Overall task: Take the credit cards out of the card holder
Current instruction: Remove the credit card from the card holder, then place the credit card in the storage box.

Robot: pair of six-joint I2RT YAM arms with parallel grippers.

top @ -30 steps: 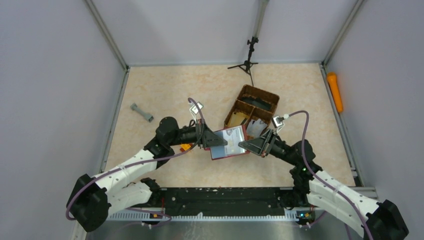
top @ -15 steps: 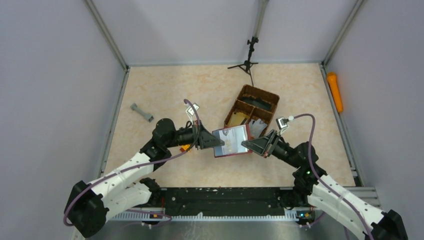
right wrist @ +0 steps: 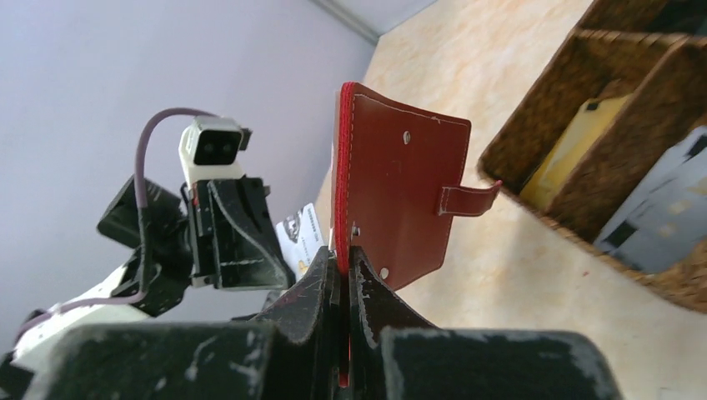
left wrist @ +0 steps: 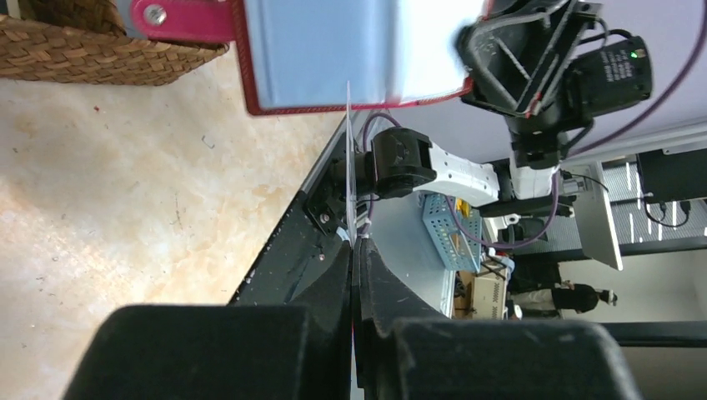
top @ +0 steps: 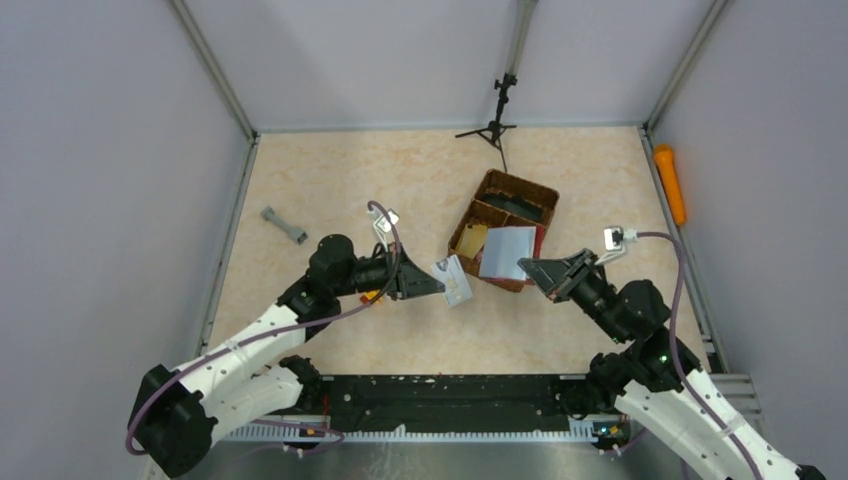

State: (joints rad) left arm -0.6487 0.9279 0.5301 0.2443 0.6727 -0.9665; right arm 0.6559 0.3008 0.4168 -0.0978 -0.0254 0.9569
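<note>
My left gripper (top: 438,285) is shut on a pale printed credit card (top: 456,281), held free in the air. In the left wrist view the card (left wrist: 348,158) stands edge-on between my fingertips (left wrist: 354,242). My right gripper (top: 524,267) is shut on the lower edge of the dark red card holder (top: 507,252), held open with its pale lining up, over the basket. In the right wrist view the holder (right wrist: 400,192) stands upright in my jaws (right wrist: 342,258), its tab to the right, with the card (right wrist: 302,237) beyond. The holder (left wrist: 350,50) also shows in the left wrist view.
A brown wicker divided basket (top: 530,185) stands under and behind the holder, with a tan-gold card (right wrist: 575,146) and a grey card (right wrist: 659,217) in its compartments. A grey dumbbell-shaped piece (top: 283,225) lies far left, an orange block (top: 670,183) at the right wall, a black tripod (top: 497,125) at the back.
The grippers have pulled apart. The card has come out of the holder in my left gripper, and my right gripper has carried the holder right, over the basket.
</note>
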